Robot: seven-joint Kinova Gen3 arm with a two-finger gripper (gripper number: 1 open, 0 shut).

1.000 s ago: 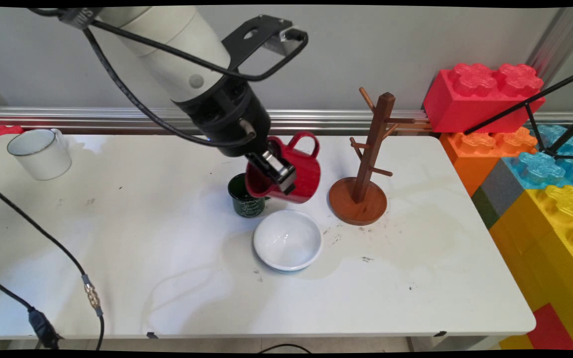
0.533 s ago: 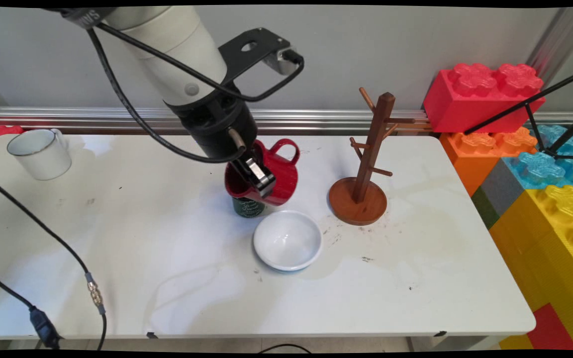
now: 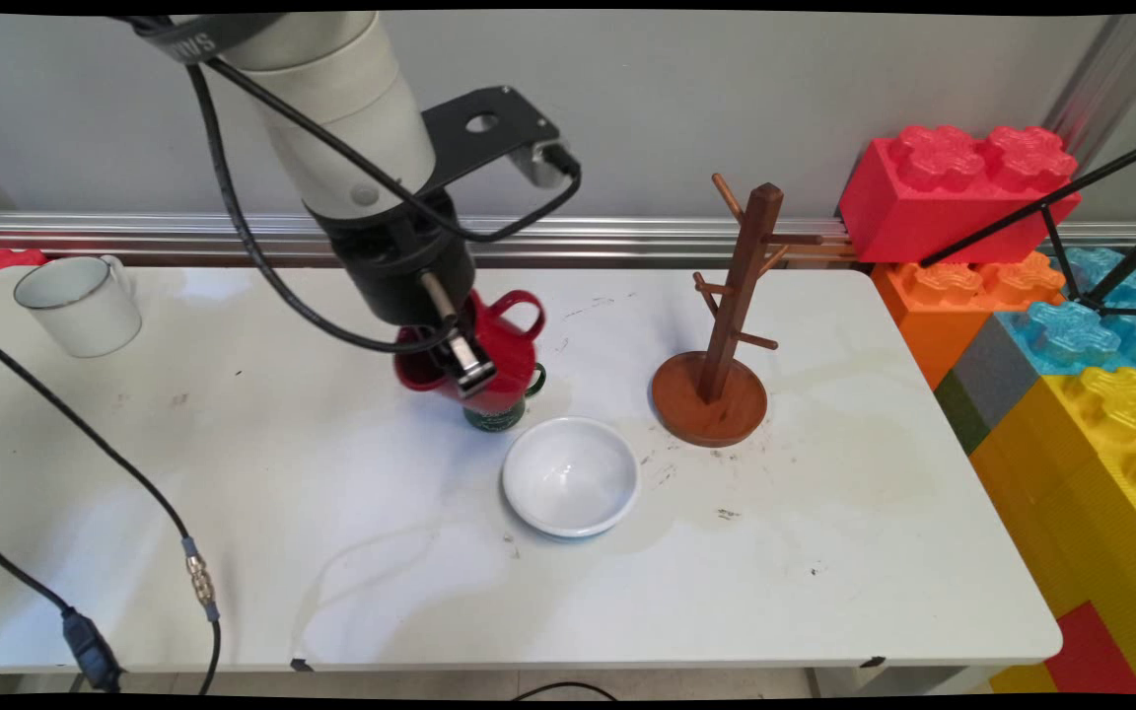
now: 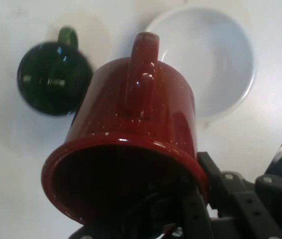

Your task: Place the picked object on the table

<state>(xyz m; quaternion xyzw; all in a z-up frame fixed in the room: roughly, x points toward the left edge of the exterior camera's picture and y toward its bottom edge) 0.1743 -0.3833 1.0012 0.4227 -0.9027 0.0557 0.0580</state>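
One end effector (image 3: 464, 360) pinches the rim of the red mug (image 3: 499, 350), tipped on its side in the air above the table (image 3: 233, 473). Right under it stands the green mug (image 3: 497, 416). At about 4 o'clock sits the white bowl (image 3: 570, 475). I think the red mug could bump the green one if it dips.

Red mug in my gripper, above the green mug

I have the glossy red mug (image 3: 474, 360) clamped at its rim by the gripper (image 3: 462, 362), one finger inside its mouth. It hangs tilted, mouth toward the left and handle uppermost, clear of the table, directly over the dark green mug (image 3: 504, 412), hiding most of it. The green mug stands upright just behind the white bowl (image 3: 570, 476).
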